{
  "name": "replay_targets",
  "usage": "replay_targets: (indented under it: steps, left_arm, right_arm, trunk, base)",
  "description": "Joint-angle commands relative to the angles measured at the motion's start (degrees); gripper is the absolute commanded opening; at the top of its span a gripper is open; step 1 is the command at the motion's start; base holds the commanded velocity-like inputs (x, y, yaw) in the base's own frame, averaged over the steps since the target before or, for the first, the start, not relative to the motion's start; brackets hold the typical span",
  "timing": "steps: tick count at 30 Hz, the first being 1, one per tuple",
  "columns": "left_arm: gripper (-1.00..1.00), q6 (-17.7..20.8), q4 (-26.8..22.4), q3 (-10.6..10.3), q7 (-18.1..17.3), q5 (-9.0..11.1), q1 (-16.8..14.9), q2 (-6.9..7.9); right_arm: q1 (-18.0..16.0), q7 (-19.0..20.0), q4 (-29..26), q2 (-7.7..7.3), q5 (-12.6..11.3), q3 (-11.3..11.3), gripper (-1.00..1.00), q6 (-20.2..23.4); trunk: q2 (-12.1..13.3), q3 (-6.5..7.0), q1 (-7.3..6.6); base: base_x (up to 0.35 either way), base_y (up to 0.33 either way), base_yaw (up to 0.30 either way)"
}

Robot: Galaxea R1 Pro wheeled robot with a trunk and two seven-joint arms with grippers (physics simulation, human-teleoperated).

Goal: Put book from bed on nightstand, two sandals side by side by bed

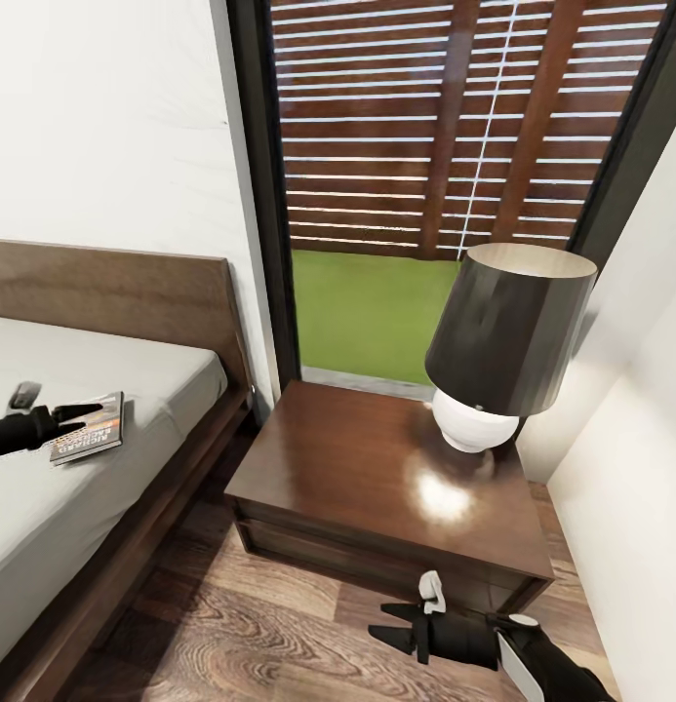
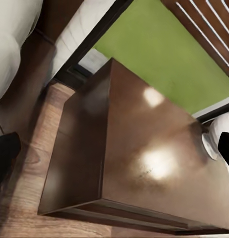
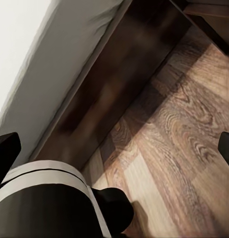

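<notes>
One book (image 1: 90, 428), thin paperback, dark cover with white lettering on an orange-red band; flat on the grey mattress of the bed (image 1: 133, 375), near the edge facing the nightstand (image 1: 377, 478). Left gripper (image 1: 82, 411): black, held in the air short of the book, not touching it; fingers apart in the head view, with dark tips at opposite borders of the left wrist view. Right gripper (image 1: 401, 624): high above the wood floor (image 1: 240, 634) in front of the nightstand, fingers apart, holding nothing. Nightstand surface: glossy, bare apart from a lamp (image 1: 503, 341) with black shade at the far right. Step in hand, by judgement: pickup of the book. Next move: secure pinch on the thin edge, lift clear of the mattress, carry across the gap to the bare surface, well away from the lamp. No sandals catalogued here.
</notes>
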Motion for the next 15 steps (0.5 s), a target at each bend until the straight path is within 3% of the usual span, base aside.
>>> replay_targets:
  steps: [1,15]
  left_arm:
    - [1.00,0.26,-0.31,-0.16,0.25,0.00,-0.37,0.02]
    - [1.00,-4.19,-4.84,-0.32,4.74,-4.28,-4.98,0.01]
  right_arm:
    - [-0.03,-0.30,0.01,-0.06,-0.59,0.35,1.00,0.59]
    - [-0.03,-4.80,0.16,-0.02,-0.36,0.34,1.00,0.60]
  trunk:
    - [-0.02,-0.05,-0.01]
    - [-0.02,-0.05,-0.01]
  base:
    - [0.000,0.000,0.000]
    - [0.000,0.000,0.000]
